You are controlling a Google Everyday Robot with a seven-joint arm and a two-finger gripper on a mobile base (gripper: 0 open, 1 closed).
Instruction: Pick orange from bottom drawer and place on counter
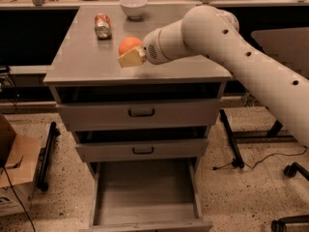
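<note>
1. Orange [129, 44] is up at the cabinet top, not down in the drawer: it is at the tip of the robot's claw [126, 55], over the middle of the counter [77, 64].
2. The claw pinches the orange. One pale yellowish finger [131, 58] lies across the near lower side of the fruit; the other finger is hidden behind it.
3. I cannot tell whether the orange rests on the counter or hangs just above it.
4. The white arm [241, 50] reaches in from the right, crossing over the right half of the counter, with its rounded wrist just right of the fruit.
5. A red-and-silver can [102, 25] lies on its side on the counter, farther back and a little left of the orange, apart from it.
6. A white bowl [133, 6] stands upright at the far edge of the counter, beyond the can.
7. Below the counter, the two upper drawer fronts [140, 115] with black handles are shut or nearly so.
8. The bottom drawer [145, 192] is pulled out toward me, showing its bare grey floor.
9. A cardboard box [14, 178] sits on the speckled floor to the left of the cabinet.
10. A dark table [285, 37] stands behind the arm at the right.
</note>
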